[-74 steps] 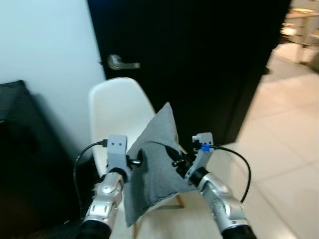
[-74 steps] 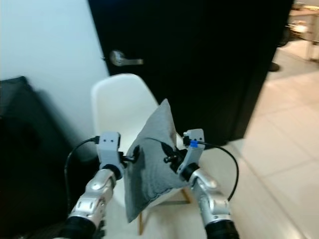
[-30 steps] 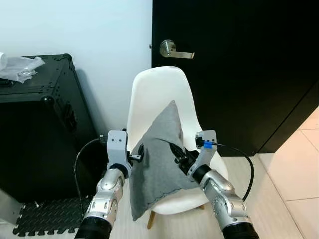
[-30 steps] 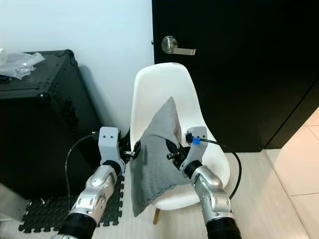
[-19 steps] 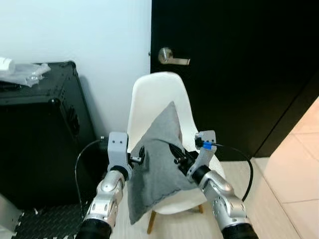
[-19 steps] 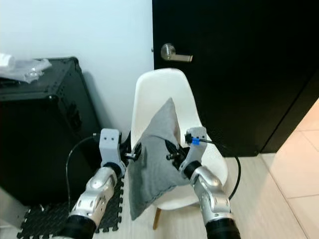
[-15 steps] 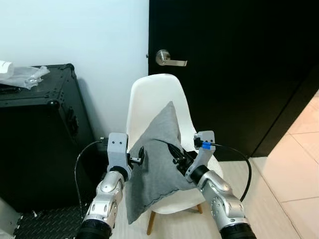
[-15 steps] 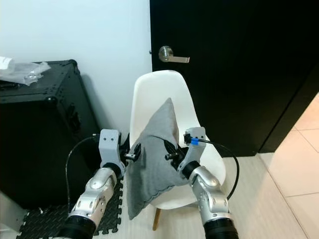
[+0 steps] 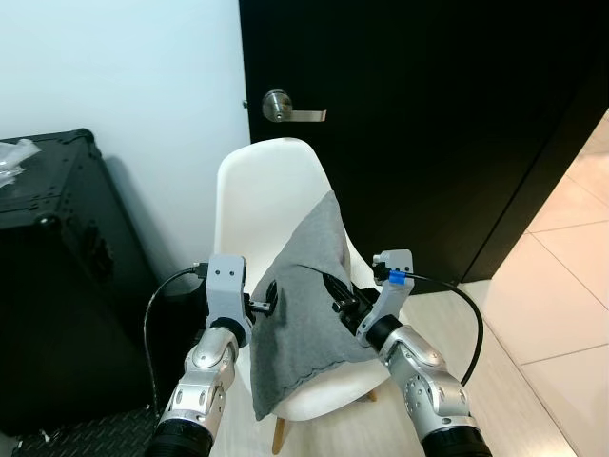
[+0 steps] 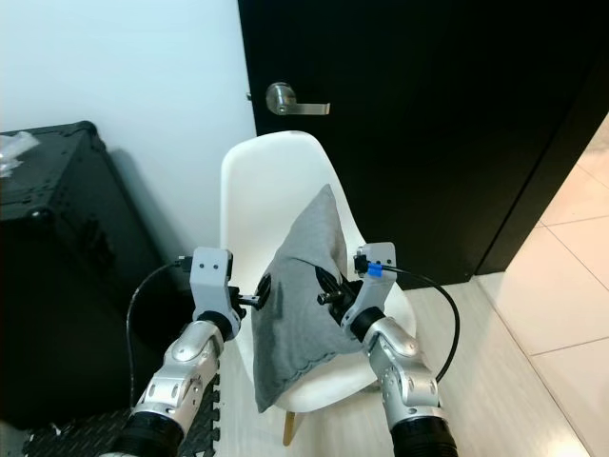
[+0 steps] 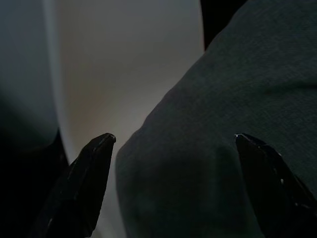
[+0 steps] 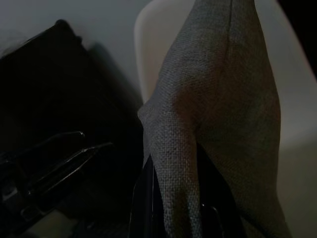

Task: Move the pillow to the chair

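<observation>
A grey pillow hangs upright between my two grippers, in front of the white shell chair and above its seat. My left gripper is against the pillow's left face. In the left wrist view its fingers stand wide apart, open, with the pillow bulging between them and the chair back behind. My right gripper is on the pillow's right face. In the right wrist view a fold of the pillow is pinched in that gripper, which is shut on it.
A black door with a silver lever handle stands right behind the chair. A tall black case stands to the chair's left against the white wall, with a black foam mat at its foot. Light floor tiles stretch to the right.
The view has swung to the right, so the chair, door handle and black case sit further left in the picture. The pillow stays held between the grippers as before.
</observation>
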{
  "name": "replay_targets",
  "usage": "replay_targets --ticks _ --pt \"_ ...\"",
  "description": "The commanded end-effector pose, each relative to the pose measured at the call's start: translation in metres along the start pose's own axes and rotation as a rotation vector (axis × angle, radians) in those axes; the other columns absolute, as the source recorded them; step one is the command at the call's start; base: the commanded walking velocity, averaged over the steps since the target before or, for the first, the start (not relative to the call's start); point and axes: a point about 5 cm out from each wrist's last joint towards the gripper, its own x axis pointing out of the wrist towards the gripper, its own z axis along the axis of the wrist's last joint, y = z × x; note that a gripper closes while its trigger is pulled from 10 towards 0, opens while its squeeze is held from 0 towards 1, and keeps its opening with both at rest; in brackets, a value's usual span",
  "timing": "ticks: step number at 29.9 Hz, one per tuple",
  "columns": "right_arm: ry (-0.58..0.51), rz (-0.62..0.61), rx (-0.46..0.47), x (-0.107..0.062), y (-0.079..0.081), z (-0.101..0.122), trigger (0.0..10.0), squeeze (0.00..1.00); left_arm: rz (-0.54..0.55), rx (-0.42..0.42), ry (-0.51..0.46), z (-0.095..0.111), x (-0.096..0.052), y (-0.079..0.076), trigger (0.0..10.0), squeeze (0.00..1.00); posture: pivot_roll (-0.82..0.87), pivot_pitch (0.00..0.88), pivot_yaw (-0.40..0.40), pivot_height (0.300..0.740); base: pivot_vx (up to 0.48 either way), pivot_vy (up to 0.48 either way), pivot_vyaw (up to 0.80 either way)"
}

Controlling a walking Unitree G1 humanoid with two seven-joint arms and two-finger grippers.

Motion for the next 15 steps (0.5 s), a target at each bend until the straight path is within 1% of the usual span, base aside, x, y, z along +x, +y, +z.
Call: replay_targets --ticks 1,15 --pt "-0.08 0.029 -0.004 0.0044 0.0057 0.014 10.0 0.0 -0.007 0.02 -0.009 0.0013 -0.0008 0.0002 10.0 0.0 -0.08 0.02 0.003 0.74 0.356 0.0 0.0" --pt "-0.081 0.027 -0.003 0.005 0.0055 0.0142 10.0 0.0 -0.018 0.028 -0.014 0.0027 -0.0006 -0.0004 10.0 0.0 -0.08 0.016 0.005 0.74 0.373 0.0 0.0"
